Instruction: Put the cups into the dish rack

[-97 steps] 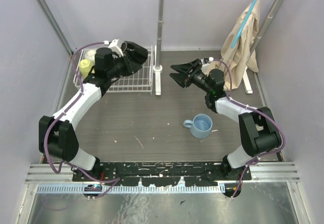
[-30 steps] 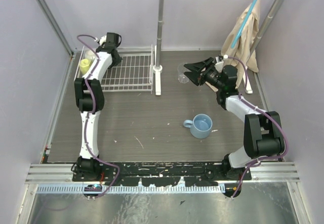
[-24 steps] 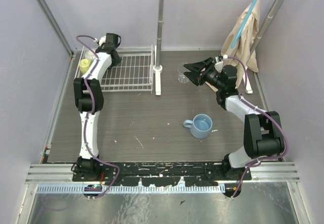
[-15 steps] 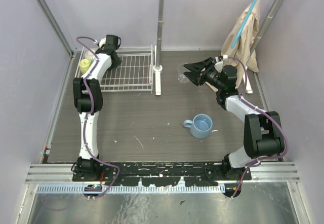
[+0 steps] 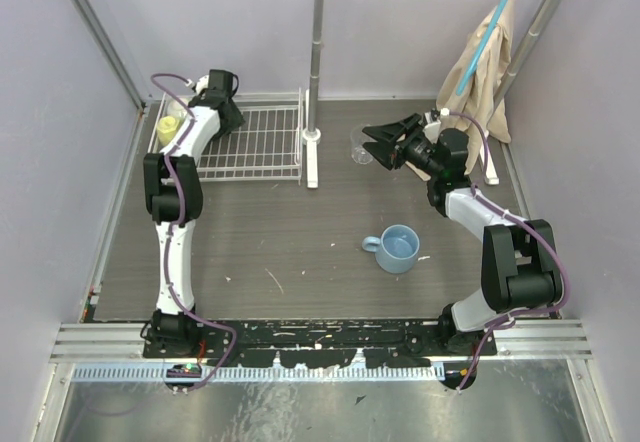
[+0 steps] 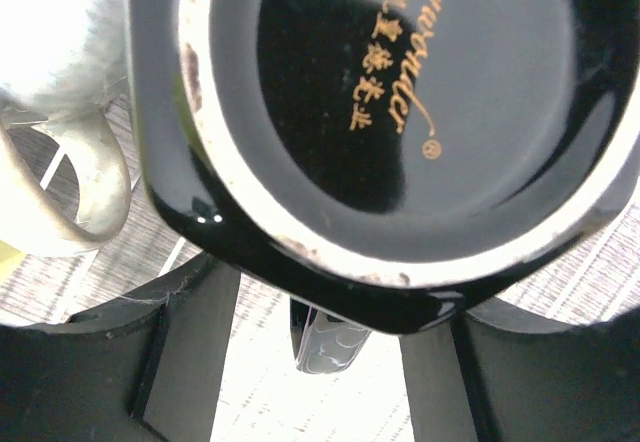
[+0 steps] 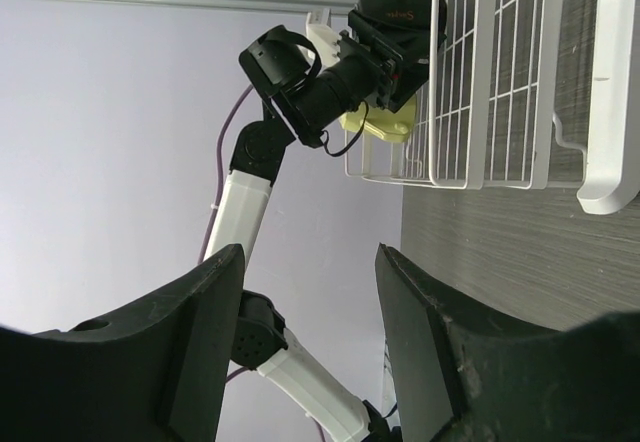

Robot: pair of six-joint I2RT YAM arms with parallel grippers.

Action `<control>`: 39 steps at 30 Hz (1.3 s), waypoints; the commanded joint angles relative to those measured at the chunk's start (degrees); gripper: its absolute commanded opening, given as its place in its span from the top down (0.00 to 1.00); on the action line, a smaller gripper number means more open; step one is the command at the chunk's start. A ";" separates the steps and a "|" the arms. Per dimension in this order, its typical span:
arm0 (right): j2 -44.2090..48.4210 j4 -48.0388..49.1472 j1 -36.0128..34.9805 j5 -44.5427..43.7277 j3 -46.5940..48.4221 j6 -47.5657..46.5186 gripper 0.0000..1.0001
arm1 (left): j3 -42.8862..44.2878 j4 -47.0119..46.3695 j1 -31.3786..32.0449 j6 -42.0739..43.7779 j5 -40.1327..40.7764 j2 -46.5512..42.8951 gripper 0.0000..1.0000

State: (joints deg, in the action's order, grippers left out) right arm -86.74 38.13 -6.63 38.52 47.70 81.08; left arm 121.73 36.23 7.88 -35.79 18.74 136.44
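An upturned black mug (image 6: 400,112) fills the left wrist view. Its handle (image 6: 320,337) hangs between the spread fingers (image 6: 190,352) of my left gripper (image 6: 320,302), with a gap on each side. My left gripper (image 5: 226,114) reaches over the back-left of the dish rack (image 5: 262,147). A cream-white mug (image 6: 50,52) and a yellow mug (image 5: 165,128) stand in the rack beside it. My right gripper (image 5: 372,143) is open and empty, its tips next to the clear glass (image 5: 357,146). The light blue mug (image 5: 399,248) stands upright on the table.
An upright white pole (image 5: 316,52) with its foot (image 5: 312,158) stands just right of the rack. A beige towel (image 5: 482,72) hangs at the back right. Purple walls close in on both sides. The right wrist view shows the rack (image 7: 480,82) and the black mug (image 7: 400,7).
Over three seconds the left arm stretched out to the rack's back-left corner and the right gripper shifted right, beside the glass. In the last second both arms barely move.
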 commanded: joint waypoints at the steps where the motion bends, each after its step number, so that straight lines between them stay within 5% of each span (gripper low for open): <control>1: 0.98 0.30 0.21 0.68 2.52 -2.20 0.39 | -1.04 -1.07 -0.40 0.94 0.25 -3.11 0.32; 9: 0.05 -7.72 0.18 1.80 6.61 -7.57 0.36 | -5.84 -3.29 -0.45 0.20 -0.27 -6.81 0.29; 27: 2.72 -53.40 0.14 -13.32 18.48 -38.88 0.35 | -19.10 -13.86 -0.41 0.77 -7.12 -19.97 0.21; 39: 7.48 -70.59 0.14 -17.95 17.96 -32.54 0.17 | -29.00 -19.78 -0.37 3.89 -16.09 -32.76 0.21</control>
State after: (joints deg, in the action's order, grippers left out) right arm -85.03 -26.50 -6.61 22.63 66.19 44.25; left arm 94.65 21.47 7.70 -34.54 7.77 108.95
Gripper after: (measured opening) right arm 0.819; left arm 0.793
